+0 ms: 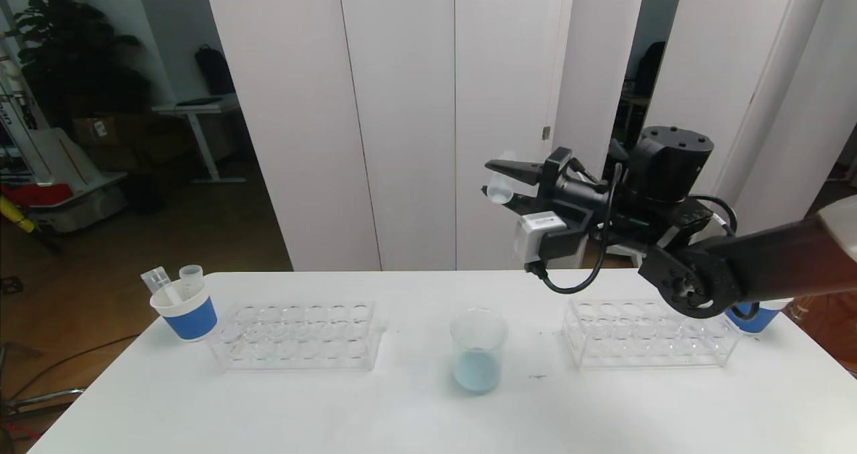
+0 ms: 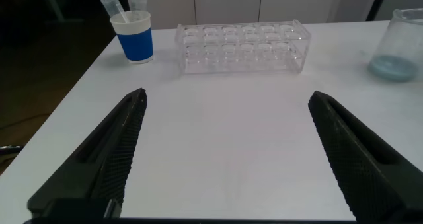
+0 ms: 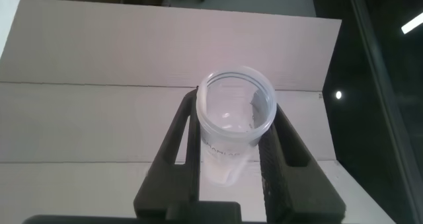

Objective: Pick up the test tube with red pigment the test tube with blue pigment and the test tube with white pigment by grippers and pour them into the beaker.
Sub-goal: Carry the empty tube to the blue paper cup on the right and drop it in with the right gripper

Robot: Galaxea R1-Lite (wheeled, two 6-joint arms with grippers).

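Here a white table fills the near view. On it stands one clear beaker with pale blue liquid at its bottom, roughly central. Two clear tube racks flank it, both with empty holes: the left rack and the right rack. Two white cups with blue bands sit at the far corners: the left cup holds two clear tubes, while the right cup is mostly hidden behind the arm.

The left end effector hovers low over the bare near left part of the table, its fingers spread wide with nothing between them.

The right end effector is raised high above the table, beyond and above the beaker, clenched on one clear test tube. The tube looks empty from its open mouth; which pigment it carried cannot be told.

Behind the table stand tall white panels. To the far left lies a dim room with a plant and a small desk.
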